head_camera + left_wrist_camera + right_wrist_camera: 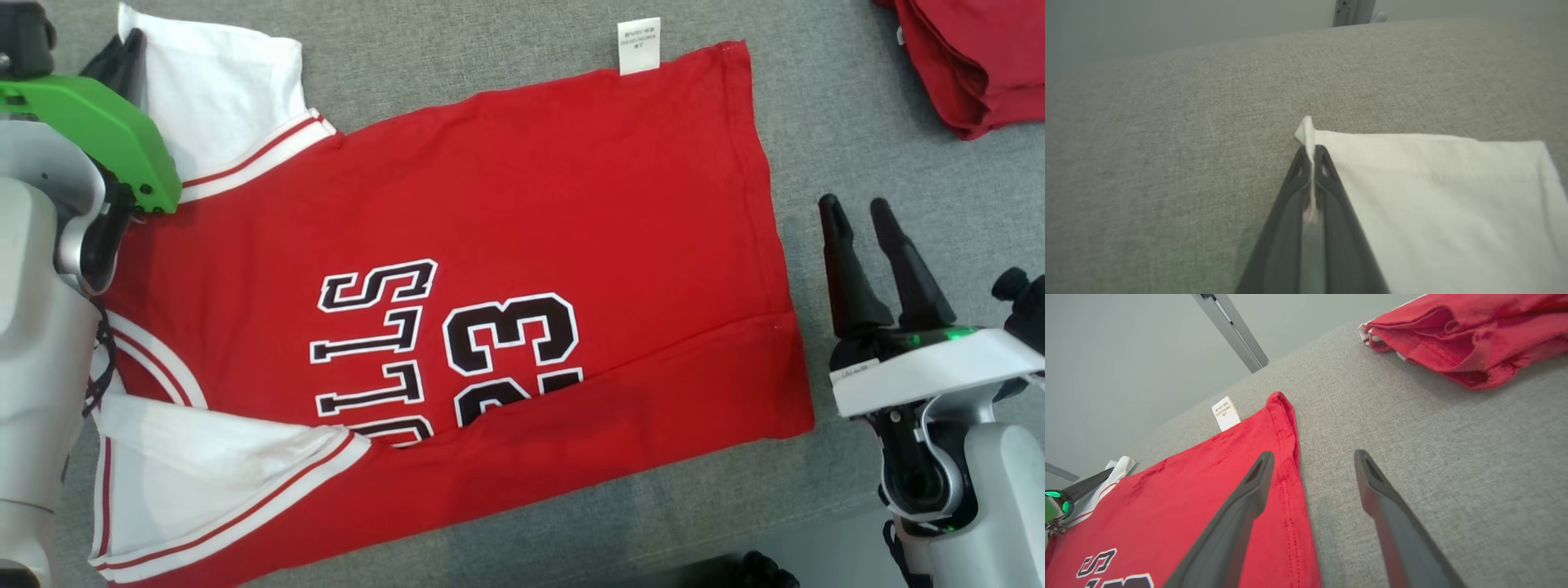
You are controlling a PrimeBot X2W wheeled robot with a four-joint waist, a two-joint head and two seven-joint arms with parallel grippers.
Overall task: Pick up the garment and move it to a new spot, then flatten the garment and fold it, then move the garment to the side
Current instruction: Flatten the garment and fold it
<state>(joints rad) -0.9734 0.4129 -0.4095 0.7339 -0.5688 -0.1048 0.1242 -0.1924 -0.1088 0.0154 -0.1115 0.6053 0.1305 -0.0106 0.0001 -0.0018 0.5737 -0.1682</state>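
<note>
The garment (531,204) is a red jersey with white sleeves and black "23" lettering, lying flat across the grey cloth surface with its lower edge folded over. My left gripper (1312,153) is shut on the corner of the far white sleeve (1433,204); its dark fingers (122,57) show at the upper left of the head view. My right gripper (865,216) stands open just beyond the jersey's hem, touching nothing. In the right wrist view that gripper (1314,461) straddles the hem edge of the garment (1208,498), its left finger over the red cloth.
A second red garment (971,57) lies bunched at the far right corner, also visible as a red pile (1466,339). A white care label (638,45) sticks out from the jersey's far edge. A metal post (1229,330) rises behind the table.
</note>
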